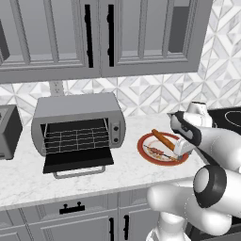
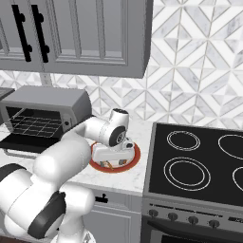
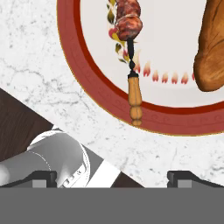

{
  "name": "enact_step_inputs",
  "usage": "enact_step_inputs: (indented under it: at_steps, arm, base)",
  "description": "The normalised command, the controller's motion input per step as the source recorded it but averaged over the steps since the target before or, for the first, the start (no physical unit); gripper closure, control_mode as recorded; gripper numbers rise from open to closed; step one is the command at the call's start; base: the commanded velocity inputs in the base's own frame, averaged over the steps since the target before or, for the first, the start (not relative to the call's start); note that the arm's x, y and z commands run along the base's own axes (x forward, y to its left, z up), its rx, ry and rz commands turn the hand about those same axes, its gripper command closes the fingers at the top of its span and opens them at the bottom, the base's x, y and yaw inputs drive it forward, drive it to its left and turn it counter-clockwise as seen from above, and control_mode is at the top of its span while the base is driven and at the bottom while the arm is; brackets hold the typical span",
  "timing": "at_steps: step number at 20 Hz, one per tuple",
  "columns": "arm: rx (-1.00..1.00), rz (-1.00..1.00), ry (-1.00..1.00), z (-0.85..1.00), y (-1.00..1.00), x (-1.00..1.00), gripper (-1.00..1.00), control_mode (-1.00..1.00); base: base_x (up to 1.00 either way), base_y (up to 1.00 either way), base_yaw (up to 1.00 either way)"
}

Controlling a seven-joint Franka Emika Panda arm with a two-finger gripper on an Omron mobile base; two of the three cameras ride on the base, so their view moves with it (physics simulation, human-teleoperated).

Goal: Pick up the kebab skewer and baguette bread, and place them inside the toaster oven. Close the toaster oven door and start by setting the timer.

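1. The fingers (image 3: 112,177) stand wide open and empty, hovering over the near rim of the red-rimmed plate (image 3: 83,83), with the two tips (image 3: 43,177) straddling bare marble surface (image 3: 35,65).
2. The kebab skewer (image 3: 129,39) lies on the plate, its wooden handle resting on the rim just ahead of the fingers; the baguette bread (image 3: 212,43) lies beside it, apart.
3. Best to move forward until the handle sits between the tips, then drop straight down and close across the stick, not along it.
4. Keep clear of the bread.
5. The toaster oven (image 1: 77,124) waits to the left, its door (image 1: 77,160) already down.
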Motion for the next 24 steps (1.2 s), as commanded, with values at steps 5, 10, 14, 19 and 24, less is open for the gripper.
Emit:
enact_step_inputs:
  at_steps: [5, 10, 14, 19, 24]
  arm:
    - [-0.06, 0.0, 0.0, -0.28, 0.0, 0.19, -1.0, -1.0]
    - [0.0, 0.0, 0.0, -0.18, 0.0, 0.29, -1.0, -1.0]
    - [0.0, 0.0, 0.02, -0.15, 0.0, 0.4, -1.0, -1.0]
    - [0.0, 0.0, 0.05, -0.18, 0.0, 0.33, -1.0, -1.0]
    - [0.0, 0.0, 0.04, -0.21, 0.0, 0.18, -1.0, -1.0]
  base:
    - [0.0, 0.0, 0.0]
    - [0.0, 0.0, 0.0]
    - [0.0, 0.0, 0.0]
    - [0.0, 0.0, 0.0]
    - [0.0, 0.0, 0.0]
